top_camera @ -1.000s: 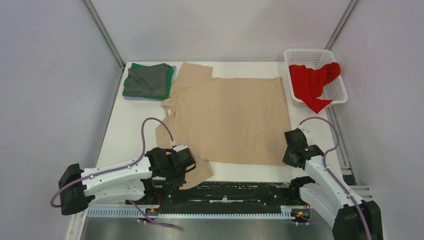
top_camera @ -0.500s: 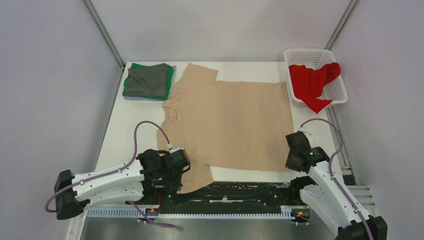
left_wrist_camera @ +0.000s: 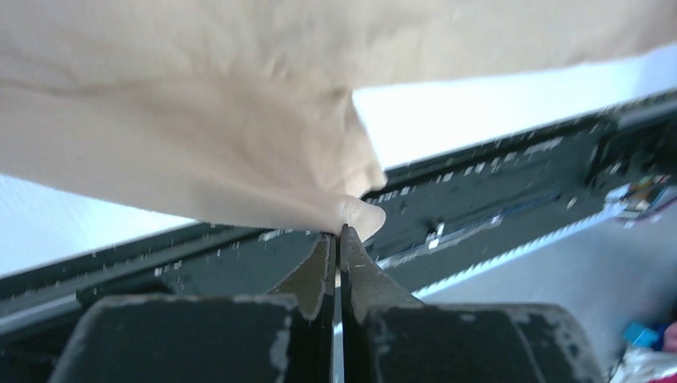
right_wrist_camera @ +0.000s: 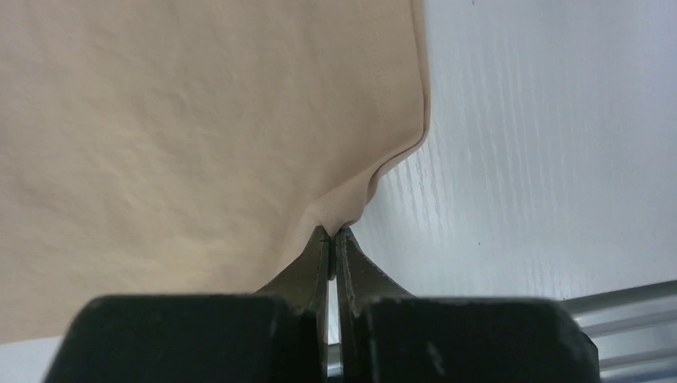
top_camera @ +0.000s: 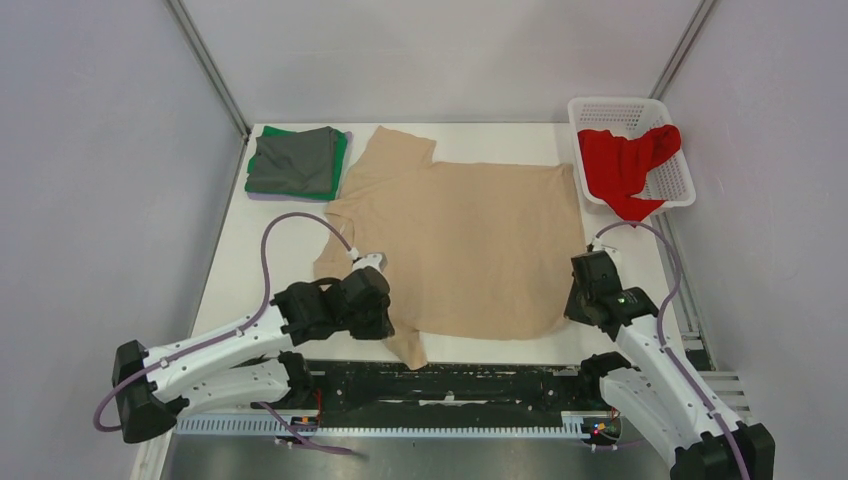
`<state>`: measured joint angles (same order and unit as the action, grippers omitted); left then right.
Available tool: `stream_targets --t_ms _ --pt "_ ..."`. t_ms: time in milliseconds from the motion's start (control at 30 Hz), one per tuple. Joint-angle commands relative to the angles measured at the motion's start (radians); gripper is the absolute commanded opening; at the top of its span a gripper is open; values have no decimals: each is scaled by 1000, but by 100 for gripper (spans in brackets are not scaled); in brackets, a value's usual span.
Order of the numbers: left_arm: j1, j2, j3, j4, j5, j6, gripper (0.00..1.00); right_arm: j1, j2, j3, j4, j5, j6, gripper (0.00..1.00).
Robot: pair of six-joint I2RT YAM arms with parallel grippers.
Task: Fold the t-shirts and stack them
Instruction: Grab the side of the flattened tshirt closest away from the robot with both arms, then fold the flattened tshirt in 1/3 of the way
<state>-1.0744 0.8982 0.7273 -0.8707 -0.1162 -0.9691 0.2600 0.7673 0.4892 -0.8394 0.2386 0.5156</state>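
Observation:
The beige t-shirt (top_camera: 460, 245) lies spread across the middle of the white table. My left gripper (left_wrist_camera: 336, 233) is shut on its near left part, close to the sleeve, and holds the cloth (left_wrist_camera: 239, 144) lifted; in the top view this gripper (top_camera: 372, 305) is over the shirt's near left edge. My right gripper (right_wrist_camera: 332, 231) is shut on the near right hem corner (right_wrist_camera: 351, 199); in the top view it (top_camera: 583, 290) is at the shirt's near right corner. The red t-shirt (top_camera: 625, 165) lies crumpled in the basket. Folded dark grey (top_camera: 295, 160), green (top_camera: 341, 152) and lavender shirts are stacked at the far left.
The white lattice basket (top_camera: 680, 180) stands at the far right corner. The black rail (top_camera: 470, 385) with the arm bases runs along the table's near edge. Grey walls and metal posts enclose the table.
Both grippers have moved away from the near edge with the shirt's near edge held. The near left sleeve part now hangs less over the rail and the near hem has shifted farther in.

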Motion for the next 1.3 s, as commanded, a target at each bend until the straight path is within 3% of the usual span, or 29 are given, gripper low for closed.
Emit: stream_targets --t_ms 0,400,767,1267 --pt "113 34 63 151 -46 128 2 3 3 65 129 1 -23 0" --pt "469 72 129 332 -69 237 2 -26 115 185 236 137 -52 0" --pt "585 165 230 393 -144 329 2 -95 214 276 310 174 -66 0" --pt "718 369 248 691 -75 458 2 -152 389 292 475 144 -70 2"
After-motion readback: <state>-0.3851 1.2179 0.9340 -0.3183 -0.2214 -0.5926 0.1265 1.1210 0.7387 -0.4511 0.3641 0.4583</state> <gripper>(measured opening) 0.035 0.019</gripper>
